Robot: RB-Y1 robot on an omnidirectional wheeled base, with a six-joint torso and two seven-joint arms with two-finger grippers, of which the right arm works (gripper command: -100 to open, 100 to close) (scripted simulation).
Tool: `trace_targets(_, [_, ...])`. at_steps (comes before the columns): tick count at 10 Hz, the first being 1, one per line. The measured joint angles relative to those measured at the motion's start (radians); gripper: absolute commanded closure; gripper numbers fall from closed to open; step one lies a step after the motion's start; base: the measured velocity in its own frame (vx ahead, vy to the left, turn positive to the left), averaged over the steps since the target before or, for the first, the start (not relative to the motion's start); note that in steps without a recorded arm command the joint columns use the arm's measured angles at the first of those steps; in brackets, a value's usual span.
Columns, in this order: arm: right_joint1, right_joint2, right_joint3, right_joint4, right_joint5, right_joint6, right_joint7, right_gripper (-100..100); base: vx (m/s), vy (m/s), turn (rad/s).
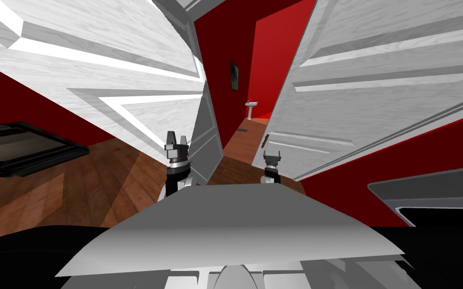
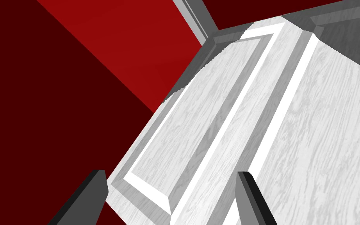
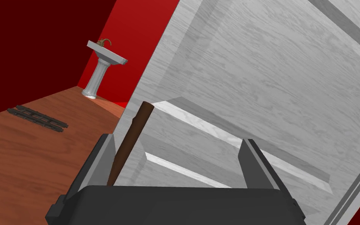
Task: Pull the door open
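right gripper (image 3: 178,139) spread, gripping nothing | left gripper (image 2: 170,172) likewise (idle) | brown handle (image 3: 134,133) at free edge of white door (image 3: 261,78), between right fingers (image 3: 99,160), perhaps touching one | door ajar | advice: centre on handle, clamp firmly, pull along door's arc | sink (image 3: 101,58) beyond door

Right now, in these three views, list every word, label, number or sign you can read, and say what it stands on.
None can be read.
The white panelled door and its brown handle bear no writing.
The pedestal sink is unmarked.
The dark framed picture is too small to tell.
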Motion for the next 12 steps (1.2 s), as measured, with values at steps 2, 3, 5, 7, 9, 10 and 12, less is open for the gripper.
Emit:
trace_targets(2, [-0.004,0.003,-0.004,0.039,-0.031,-0.002,-0.042,-100,0.062,-0.058,0.083])
trace_targets(3, [-0.01,0.0,-0.006,0.058,-0.038,-0.006,-0.057,-100,0.039,-0.044,0.078])
trace_targets(5, [-0.027,-0.003,-0.01,0.122,-0.061,-0.024,-0.097,-100,0.073,-0.056,0.13])
trace_targets(7, [-0.039,0.001,-0.013,0.172,-0.089,-0.033,-0.136,-100,0.075,-0.062,0.132])
trace_targets(9, [-0.05,0.0,-0.02,0.216,-0.118,-0.034,-0.176,-100,0.069,-0.065,0.101])
trace_targets(10, [-0.058,0.0,-0.023,0.243,-0.131,-0.04,-0.197,-100,0.074,-0.078,0.105])
trace_targets(12, [-0.072,-0.002,-0.025,0.304,-0.154,-0.056,-0.238,-100,0.074,-0.081,0.133])
